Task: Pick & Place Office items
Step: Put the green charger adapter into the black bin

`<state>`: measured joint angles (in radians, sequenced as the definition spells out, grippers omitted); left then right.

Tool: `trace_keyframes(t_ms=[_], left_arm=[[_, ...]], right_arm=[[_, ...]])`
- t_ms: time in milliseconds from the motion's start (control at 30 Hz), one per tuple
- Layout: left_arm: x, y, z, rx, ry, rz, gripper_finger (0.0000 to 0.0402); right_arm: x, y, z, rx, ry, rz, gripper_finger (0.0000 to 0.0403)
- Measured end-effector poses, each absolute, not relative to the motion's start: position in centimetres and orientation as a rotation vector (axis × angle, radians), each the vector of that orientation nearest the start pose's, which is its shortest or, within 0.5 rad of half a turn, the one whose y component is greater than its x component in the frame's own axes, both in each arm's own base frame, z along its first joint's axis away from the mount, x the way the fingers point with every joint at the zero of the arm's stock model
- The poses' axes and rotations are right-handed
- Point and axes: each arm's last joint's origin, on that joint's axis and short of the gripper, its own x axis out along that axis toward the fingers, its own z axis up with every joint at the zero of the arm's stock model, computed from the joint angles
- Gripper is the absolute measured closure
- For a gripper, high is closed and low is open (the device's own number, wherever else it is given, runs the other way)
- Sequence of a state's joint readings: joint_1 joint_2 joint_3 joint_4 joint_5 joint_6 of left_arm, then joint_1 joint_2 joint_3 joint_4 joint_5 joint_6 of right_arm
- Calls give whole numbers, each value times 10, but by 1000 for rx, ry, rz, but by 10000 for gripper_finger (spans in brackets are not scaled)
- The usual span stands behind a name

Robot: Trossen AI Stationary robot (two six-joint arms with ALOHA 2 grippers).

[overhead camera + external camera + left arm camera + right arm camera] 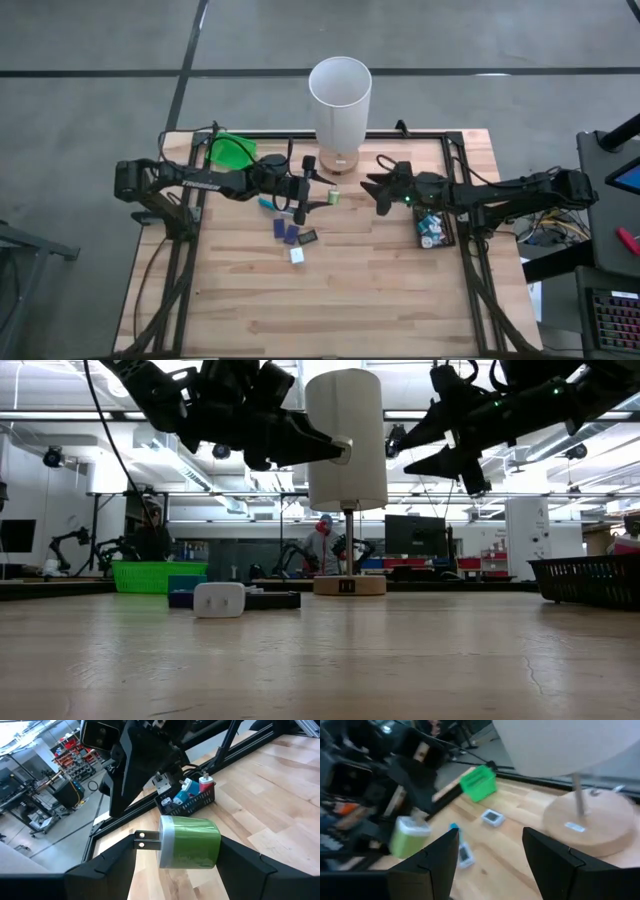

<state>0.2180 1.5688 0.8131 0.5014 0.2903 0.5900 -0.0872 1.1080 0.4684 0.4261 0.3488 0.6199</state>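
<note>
Spanning the view, the desk (380,290) carries a tall white lamp (340,100) at its far edge, a green tray (232,152) on the left and a black tray (436,231) on the right, already holding a few items. Blue and white office items (291,235) lie loose mid-desk. The left gripper (318,196), raised clear of the surface, pinches a green plug adapter (190,842) by its sides, likely holding it still for the right gripper to take. The right gripper (377,192) hovers opposite, spread and empty, probably moving in to take the adapter.

Grey floor (100,40), lab shelves bkgd.
</note>
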Motion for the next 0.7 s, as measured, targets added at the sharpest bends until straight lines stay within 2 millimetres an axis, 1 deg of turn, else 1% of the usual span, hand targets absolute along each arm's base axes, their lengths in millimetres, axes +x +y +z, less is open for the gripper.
trace_keyframes(t_ms=[100, 200, 300, 433, 533, 700], left_arm=[[325, 64, 219, 521, 218, -140, 156], [325, 64, 219, 521, 218, -140, 156], [325, 64, 219, 521, 218, -140, 156], [325, 64, 219, 521, 218, -140, 156], [325, 64, 219, 521, 218, -140, 156], [325, 64, 219, 521, 219, -140, 156]], right_arm=[[228, -26, 221, 634, 103, -361, 186], [233, -23, 221, 648, 99, -270, 186], [238, -23, 218, 684, 87, -249, 186], [248, -24, 207, 700, 96, -238, 186], [256, -25, 200, 720, 70, -231, 186], [263, -29, 198, 735, 8, -169, 186]])
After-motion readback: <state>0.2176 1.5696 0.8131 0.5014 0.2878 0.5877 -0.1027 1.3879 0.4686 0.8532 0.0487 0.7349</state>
